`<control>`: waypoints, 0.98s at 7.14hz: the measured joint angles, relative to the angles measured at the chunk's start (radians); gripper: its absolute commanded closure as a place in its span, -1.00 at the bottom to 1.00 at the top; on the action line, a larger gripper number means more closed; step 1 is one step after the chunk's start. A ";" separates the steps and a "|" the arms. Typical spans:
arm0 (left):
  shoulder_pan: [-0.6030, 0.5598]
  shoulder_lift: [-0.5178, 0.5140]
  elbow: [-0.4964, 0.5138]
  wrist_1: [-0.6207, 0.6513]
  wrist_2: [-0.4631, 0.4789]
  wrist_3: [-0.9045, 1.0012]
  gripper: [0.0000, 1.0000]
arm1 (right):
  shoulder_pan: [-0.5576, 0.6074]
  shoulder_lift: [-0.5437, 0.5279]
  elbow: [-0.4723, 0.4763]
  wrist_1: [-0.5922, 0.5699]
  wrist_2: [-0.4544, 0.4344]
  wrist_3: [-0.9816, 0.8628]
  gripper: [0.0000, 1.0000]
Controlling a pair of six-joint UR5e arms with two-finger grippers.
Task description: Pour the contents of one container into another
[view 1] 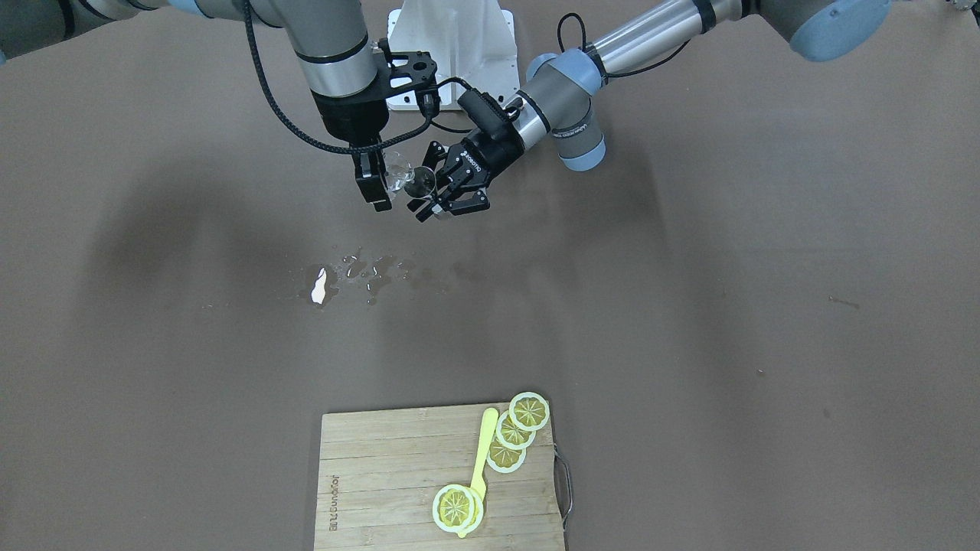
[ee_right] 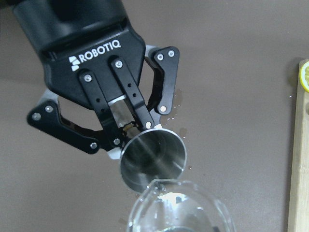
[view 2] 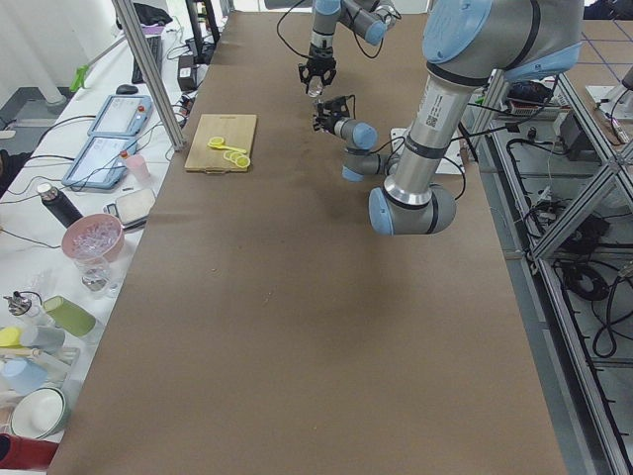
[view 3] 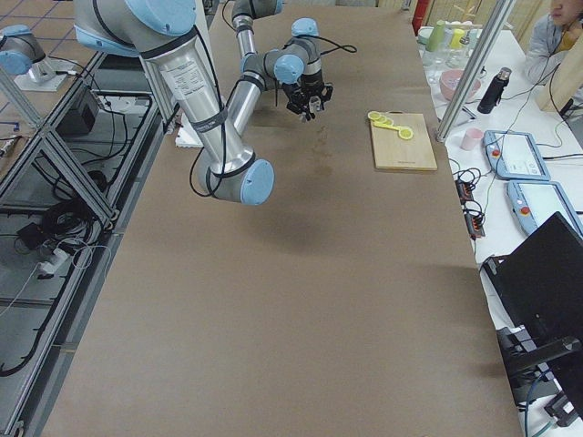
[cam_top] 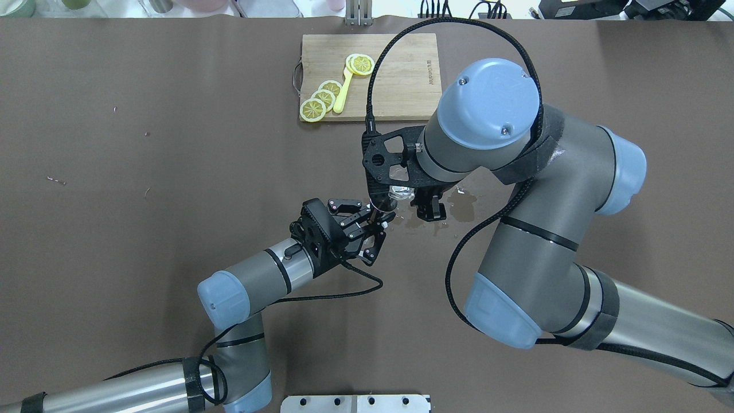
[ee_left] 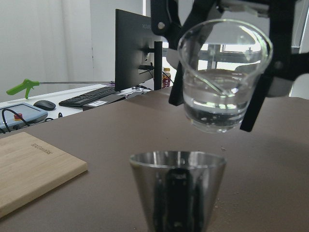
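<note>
**Cup lined up over cup, pour not started yet**

So the right claw [view 1: 380, 182] is closed around a clear cup [ee_left: 223, 72] that's roughly half full of water. It hangs just above and slightly behind the metal cup [ee_left: 177, 186]. The left claw [ee_right: 131, 133] pinches that one by its lower end, mouth up, and both are held up off the desk [view 1: 689, 306], close to the robot's side.

My read is that this is the line-up step. The clear cup sits close to upright, and from the right wrist view the metal cup looks dry inside.

The next move calls for a slow tip of the clear cup toward the metal mouth. That mouth is narrower than the clear cup's rim, so the lip has to stay right over it. There's already a wet patch [view 1: 360, 272] on the desk below, so a miss is a real risk imo.

Headcount:
- Two cups and two claws.
- One cutting board [view 1: 398, 482].
- One yellow spoon [view 1: 482, 451].
- Four lemon slices [view 1: 530, 411] for sure; the one at the spoon's end might be two stacked.
</note>
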 measured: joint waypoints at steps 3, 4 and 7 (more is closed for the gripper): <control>0.000 0.000 0.000 0.000 0.001 0.000 1.00 | -0.001 0.009 0.002 -0.047 -0.030 0.000 1.00; 0.000 0.000 0.000 0.000 0.002 0.001 1.00 | -0.001 0.013 0.002 -0.058 -0.042 0.000 1.00; 0.000 0.000 0.000 0.000 0.003 0.003 1.00 | -0.003 0.028 0.003 -0.091 -0.075 -0.010 1.00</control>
